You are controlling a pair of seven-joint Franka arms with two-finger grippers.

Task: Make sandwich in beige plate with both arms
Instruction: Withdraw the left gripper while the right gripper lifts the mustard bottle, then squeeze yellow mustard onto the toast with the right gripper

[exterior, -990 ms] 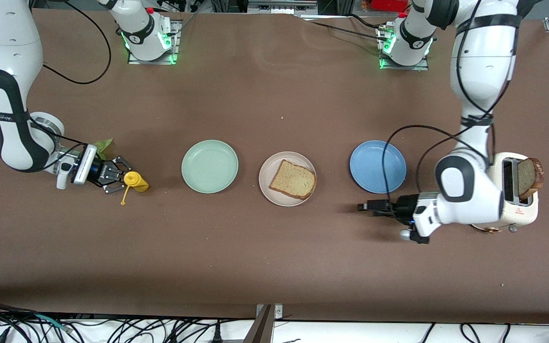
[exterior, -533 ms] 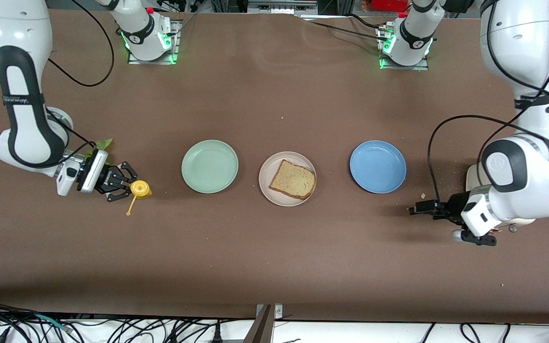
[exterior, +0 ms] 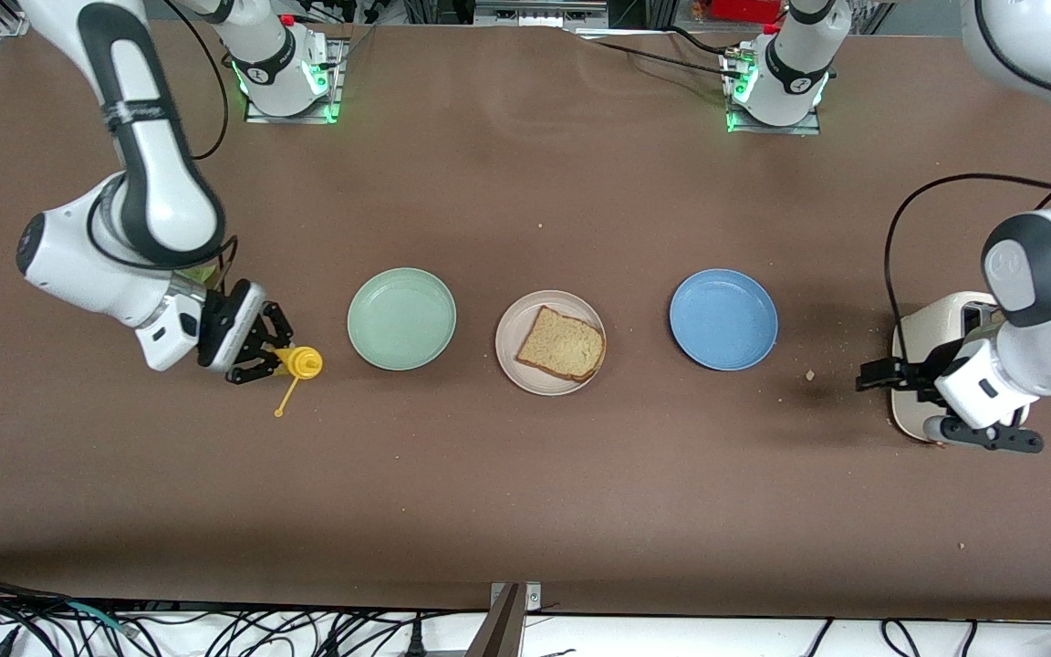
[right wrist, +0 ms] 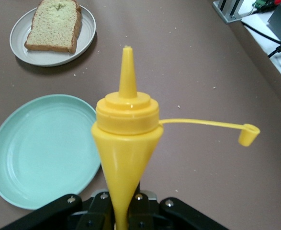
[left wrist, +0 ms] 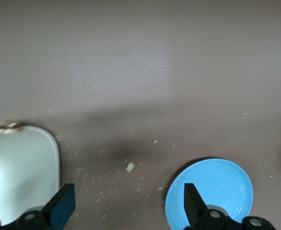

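One bread slice (exterior: 562, 344) sits on the beige plate (exterior: 507, 351), at about 3 o'clock from the right gripper (exterior: 263, 354), which is clamped on a yellow squeeze bottle (exterior: 300, 363) just beside the mint-green plate (exterior: 401, 318). Left gripper (exterior: 886, 375) gapes empty by the toaster (exterior: 913, 333), blue plate (exterior: 723, 318) near; bare tabletop toward 6 o'clock.

A brown desk (exterior: 525, 474) is seen. A light brown bread slice (exterior: 562, 344) with darker crust is borne by the beige plate (exterior: 507, 351), flanked by a mint-green plate (exterior: 401, 318) and a blue plate (exterior: 723, 318). A yellow bottle (right wrist: 127, 143) and a cream toaster (exterior: 916, 333) are shown.
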